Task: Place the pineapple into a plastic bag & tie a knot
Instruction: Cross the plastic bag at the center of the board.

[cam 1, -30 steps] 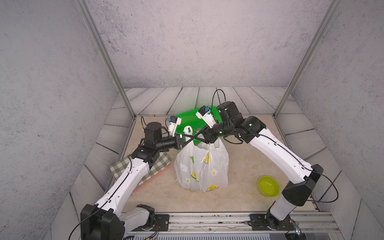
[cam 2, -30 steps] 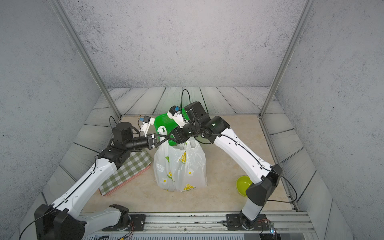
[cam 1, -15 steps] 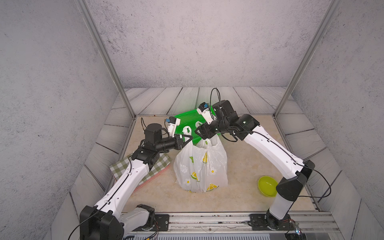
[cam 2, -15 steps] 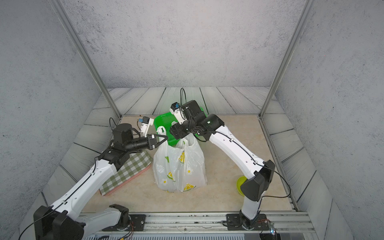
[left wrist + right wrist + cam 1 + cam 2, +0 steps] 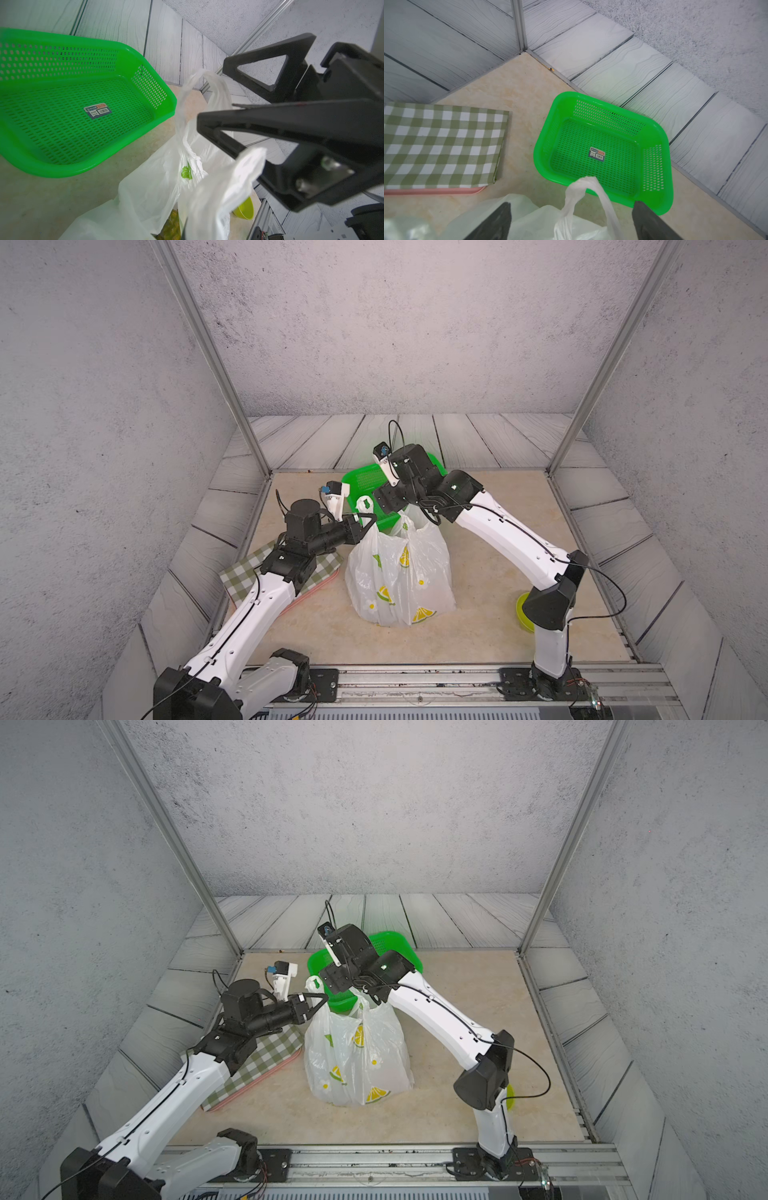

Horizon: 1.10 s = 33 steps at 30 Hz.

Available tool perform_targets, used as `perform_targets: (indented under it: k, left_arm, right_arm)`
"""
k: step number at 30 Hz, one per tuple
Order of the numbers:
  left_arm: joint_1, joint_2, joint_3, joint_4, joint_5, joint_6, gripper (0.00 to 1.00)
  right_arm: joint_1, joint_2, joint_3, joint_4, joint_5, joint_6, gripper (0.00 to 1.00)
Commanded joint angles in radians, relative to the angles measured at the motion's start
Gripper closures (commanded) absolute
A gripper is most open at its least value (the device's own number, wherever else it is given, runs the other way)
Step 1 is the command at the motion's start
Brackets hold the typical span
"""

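Note:
The plastic bag (image 5: 399, 572), white with lemon prints, stands upright mid-table in both top views. The pineapple (image 5: 170, 226) shows yellow-green inside the bag's mouth. My left gripper (image 5: 370, 517) is shut on one handle (image 5: 364, 504) and holds it up. My right gripper (image 5: 571, 222) is open wide, with the other handle loop (image 5: 584, 187) standing free between its fingers (image 5: 652, 224). From the left wrist, the right gripper (image 5: 212, 93) is seen straddling that loop (image 5: 207, 81). The two handles stand apart, and no knot is in view.
A green mesh basket (image 5: 365, 481) sits right behind the bag, under the right wrist. A green checked pad (image 5: 249, 576) lies under my left arm. A lime bowl (image 5: 524, 610) sits by the right arm's base. Metal posts stand at the back corners.
The right gripper's jaws have spread wide and the right arm has swung left and back over the basket edge. The left gripper has stayed shut on its handle.

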Motion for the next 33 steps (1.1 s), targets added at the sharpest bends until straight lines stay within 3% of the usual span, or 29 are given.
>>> perform_targets:
  k: [1, 7, 18, 26, 29, 33]
  left_arm:
    - [-0.005, -0.034, -0.011, 0.056, -0.037, -0.013, 1.0]
    - [-0.007, -0.044, -0.012, 0.061, -0.03, -0.019, 1.0]
    - [-0.006, -0.041, -0.019, 0.068, -0.018, -0.018, 1.0]
    - [-0.007, -0.046, -0.019, 0.067, -0.016, -0.02, 1.0]
    - [-0.006, -0.049, -0.019, 0.065, -0.019, -0.019, 1.0]
    - [-0.007, -0.046, -0.015, 0.065, -0.015, -0.019, 1.0]
  right_arm:
    - [0.014, 0.073, 0.089, -0.05, 0.199, -0.011, 0.05]
    - [0.016, 0.189, 0.22, -0.136, 0.319, 0.003, 0.05]
    - [0.015, 0.183, 0.174, -0.103, 0.54, -0.058, 0.01]
    - [0.0, 0.183, 0.185, -0.144, 0.509, -0.032, 0.0]
    - [-0.014, 0.173, 0.174, -0.17, 0.455, -0.002, 0.11]
    - [-0.03, 0.127, 0.11, -0.152, 0.41, 0.023, 0.36]
